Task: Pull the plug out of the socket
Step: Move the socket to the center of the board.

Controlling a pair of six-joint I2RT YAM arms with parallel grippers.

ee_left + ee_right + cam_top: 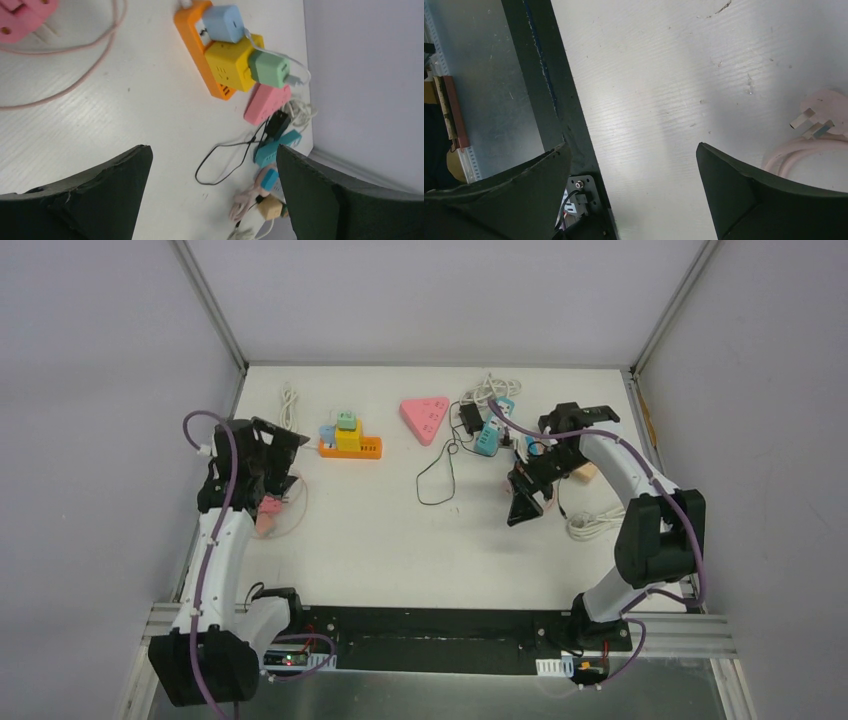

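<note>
A pink plug [268,512] with its looped pink cable [298,502] lies loose on the white table, just below my left gripper [290,462]. That gripper [212,150] is open and holds nothing. The plug shows at the top left corner in the left wrist view [20,17], and another pink plug shows at the right edge in the right wrist view [824,112]. An orange socket strip [350,447] carries yellow [231,65], green [270,69] and blue [224,23] cube plugs. My right gripper [527,510] hangs open over bare table [631,146].
A pink triangular socket [424,417], a teal strip [490,435], a black adapter [470,417] and a thin black cable loop [437,480] lie at the back right. White cables [590,525] and a tan cube [583,473] sit by the right arm. The table's black front edge [544,75] is close.
</note>
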